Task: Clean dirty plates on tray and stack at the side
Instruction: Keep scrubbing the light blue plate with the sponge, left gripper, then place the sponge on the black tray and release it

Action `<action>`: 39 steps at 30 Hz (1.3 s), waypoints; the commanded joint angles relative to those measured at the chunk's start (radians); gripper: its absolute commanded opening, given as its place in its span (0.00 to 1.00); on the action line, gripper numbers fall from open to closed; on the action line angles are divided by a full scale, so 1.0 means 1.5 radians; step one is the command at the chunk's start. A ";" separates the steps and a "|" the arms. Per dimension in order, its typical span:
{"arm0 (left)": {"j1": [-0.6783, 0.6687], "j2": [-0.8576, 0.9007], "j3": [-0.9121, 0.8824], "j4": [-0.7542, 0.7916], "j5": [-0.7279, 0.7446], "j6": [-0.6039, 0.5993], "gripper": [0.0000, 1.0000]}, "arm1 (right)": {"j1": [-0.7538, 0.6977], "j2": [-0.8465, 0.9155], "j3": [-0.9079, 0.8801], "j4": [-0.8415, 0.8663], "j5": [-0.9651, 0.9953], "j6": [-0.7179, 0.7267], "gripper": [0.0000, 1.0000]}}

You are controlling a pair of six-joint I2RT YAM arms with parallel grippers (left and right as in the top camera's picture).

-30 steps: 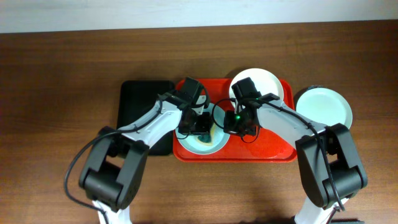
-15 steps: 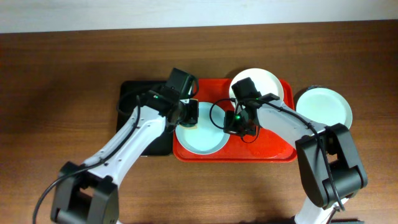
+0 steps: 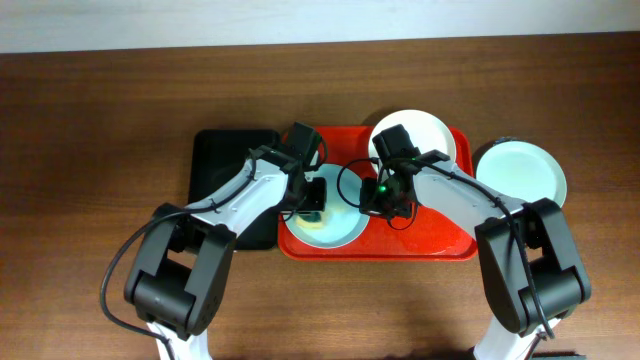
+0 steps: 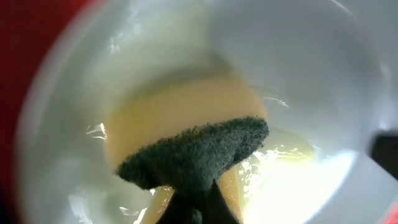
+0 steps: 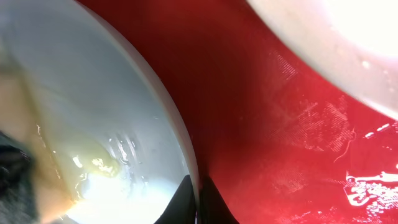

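After swinging toward the black tray, the left gripper, clamping a sponge, is back on the smeared plate, its rim pinched by the right gripper: wiping looks unfinished.

The table is showing brown wood grain with a soft, low sheen. At mid-frame the red tray is gleaming like wet, glossy plastic, with highlights streaking it. The pale plate is looking smooth and glazed, slick with a yellowish film. The scouring pad is looking coarse, fibrous, matt. Left of it, the black tray is looking dull.
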 commanded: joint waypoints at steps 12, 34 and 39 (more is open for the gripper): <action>0.041 -0.144 0.018 -0.028 0.032 0.013 0.00 | 0.005 0.012 -0.013 -0.010 0.003 0.003 0.04; 0.181 -0.190 -0.049 -0.166 -0.227 0.013 0.00 | 0.005 0.012 -0.013 -0.010 0.004 0.003 0.05; 0.182 -0.190 -0.148 -0.079 -0.236 0.013 0.00 | 0.005 0.012 -0.013 -0.010 0.004 0.003 0.05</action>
